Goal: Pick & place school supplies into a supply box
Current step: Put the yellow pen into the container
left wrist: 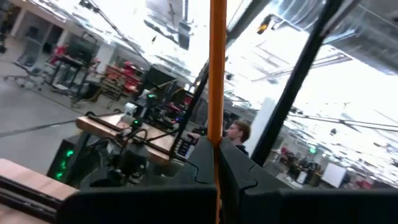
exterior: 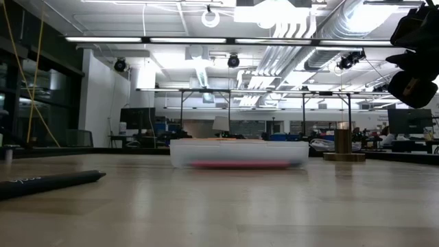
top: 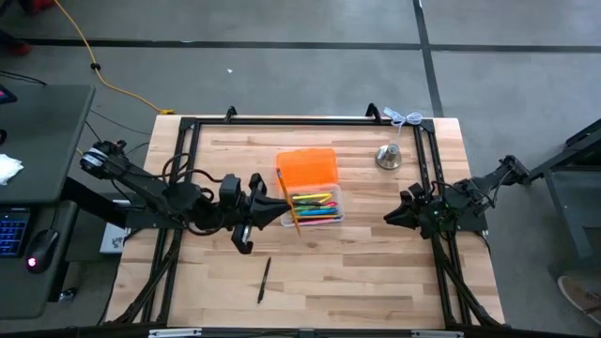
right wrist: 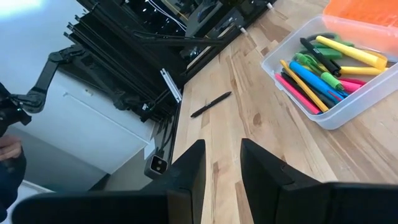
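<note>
One orange pencil held by left gripper; tip cut off.

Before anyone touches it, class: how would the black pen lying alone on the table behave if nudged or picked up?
The black pen looks thin and round, so a sideways nudge would probably roll it across the smooth wooden table. It seems straight and stiff, likely light. Lying flat, it may be hard to pinch and could slip from a claw.

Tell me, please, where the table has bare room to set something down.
Bare wood runs along the near edge beside the black pen, and between the supply box and the right gripper. Crowded: the box's left side, where the left gripper holds an orange pencil.
</note>
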{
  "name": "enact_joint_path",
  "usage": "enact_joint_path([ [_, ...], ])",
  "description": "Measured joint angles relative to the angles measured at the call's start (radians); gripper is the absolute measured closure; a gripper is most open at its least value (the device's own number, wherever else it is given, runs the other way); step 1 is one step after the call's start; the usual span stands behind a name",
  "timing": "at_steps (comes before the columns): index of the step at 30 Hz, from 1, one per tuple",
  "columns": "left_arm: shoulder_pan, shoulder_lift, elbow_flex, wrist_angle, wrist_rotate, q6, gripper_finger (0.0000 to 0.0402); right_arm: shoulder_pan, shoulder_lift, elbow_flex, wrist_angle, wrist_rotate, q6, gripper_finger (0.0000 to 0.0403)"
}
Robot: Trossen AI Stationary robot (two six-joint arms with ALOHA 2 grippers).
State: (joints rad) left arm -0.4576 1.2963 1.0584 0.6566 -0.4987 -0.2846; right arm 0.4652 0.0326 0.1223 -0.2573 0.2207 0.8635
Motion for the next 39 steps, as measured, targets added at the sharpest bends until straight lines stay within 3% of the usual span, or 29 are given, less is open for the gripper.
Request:
enact_joint_path([
  [9, 0.000, 0.000, 0.000, 0.020, 0.098, 0.024, 0.0373, 0.000, 0.000, 0.000, 0.000, 0.005, 0.000, 0.0325],
  [27, 0.000, 0.000, 0.000, 0.042, 0.111, 0.052, 0.0373, 0.000, 0.000, 0.000, 0.000, 0.015, 0.000, 0.0325],
  [33, 0.000, 0.000, 0.001, -0.011, 0.018, 0.011, 0.0373, 0.000, 0.000, 0.000, 0.000, 0.015, 0.000, 0.0325],
  [39, 0.042, 0.000, 0.001, -0.204, -0.083, -0.209, 0.0373, 0.000, 0.000, 0.000, 0.000, 0.015, 0.000, 0.0325],
])
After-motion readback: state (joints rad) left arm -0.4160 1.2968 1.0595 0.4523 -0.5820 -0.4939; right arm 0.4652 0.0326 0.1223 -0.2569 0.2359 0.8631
